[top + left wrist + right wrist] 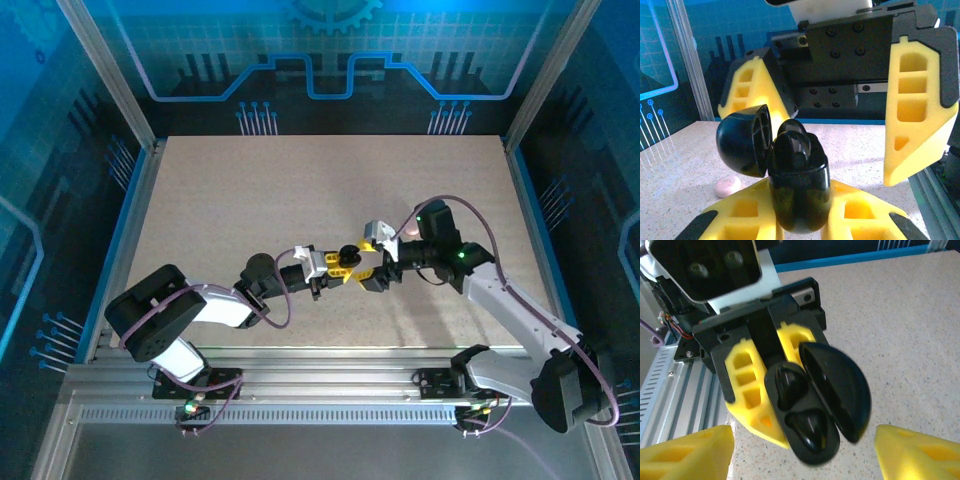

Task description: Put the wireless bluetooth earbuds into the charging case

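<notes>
above table (300,190), left gripper (800,200) around charging case (805,410)

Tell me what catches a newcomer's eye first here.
First, the open charging case, held above the middle of the table by the left gripper, its lid swung wide and both earbuds sitting in their wells. Next, the right gripper facing it at close range, its yellow fingers spread open.

Glossy black charging case (836,390) hinged open; both black earbuds (790,384) seated inside
</notes>
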Robot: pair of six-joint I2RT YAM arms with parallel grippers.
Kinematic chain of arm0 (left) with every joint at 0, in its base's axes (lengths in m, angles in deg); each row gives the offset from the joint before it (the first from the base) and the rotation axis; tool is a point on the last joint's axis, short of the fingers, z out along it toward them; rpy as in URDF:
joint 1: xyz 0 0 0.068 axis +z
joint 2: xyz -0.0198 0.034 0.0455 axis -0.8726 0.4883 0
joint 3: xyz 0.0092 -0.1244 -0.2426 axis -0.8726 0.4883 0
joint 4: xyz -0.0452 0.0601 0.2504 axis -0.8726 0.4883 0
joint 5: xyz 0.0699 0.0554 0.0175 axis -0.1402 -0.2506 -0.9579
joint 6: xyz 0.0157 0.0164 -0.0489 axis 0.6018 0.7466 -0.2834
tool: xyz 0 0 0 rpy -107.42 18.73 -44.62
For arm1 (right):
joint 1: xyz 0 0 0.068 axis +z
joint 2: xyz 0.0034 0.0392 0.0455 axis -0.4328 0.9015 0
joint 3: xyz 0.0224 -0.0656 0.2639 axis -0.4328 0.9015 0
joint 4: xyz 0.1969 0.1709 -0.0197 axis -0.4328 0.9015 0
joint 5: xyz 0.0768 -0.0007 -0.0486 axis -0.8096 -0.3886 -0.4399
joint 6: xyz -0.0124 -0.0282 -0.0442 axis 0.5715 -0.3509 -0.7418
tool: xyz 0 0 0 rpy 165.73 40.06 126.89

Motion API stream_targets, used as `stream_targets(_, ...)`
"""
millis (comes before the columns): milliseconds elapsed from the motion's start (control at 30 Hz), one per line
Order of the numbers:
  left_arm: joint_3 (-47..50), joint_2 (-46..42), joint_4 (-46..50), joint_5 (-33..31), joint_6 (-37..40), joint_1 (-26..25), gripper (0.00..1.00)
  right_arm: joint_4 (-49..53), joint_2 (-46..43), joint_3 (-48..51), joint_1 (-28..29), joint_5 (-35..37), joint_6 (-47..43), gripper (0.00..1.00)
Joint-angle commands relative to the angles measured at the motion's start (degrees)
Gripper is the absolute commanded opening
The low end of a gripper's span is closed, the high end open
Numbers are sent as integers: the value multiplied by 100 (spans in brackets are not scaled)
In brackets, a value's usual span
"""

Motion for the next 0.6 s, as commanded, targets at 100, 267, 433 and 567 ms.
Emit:
stream_targets(100, 6, -132, -231, 63, -80, -59, 13, 400, -90, -288, 104, -226, -632, 67)
stream_targets(267, 31, -114, -233, -13, -61, -63, 13, 453, -548, -103, -77, -357, -744, 62)
stream_targets(433, 22, -100, -231, 10, -76, -59, 13, 515, -960, 81, -284, -511, -808, 57)
stream_targets(567, 13, -105, -235, 45, -87, -59, 13, 485, -981, 77, -308, -146, -839, 55)
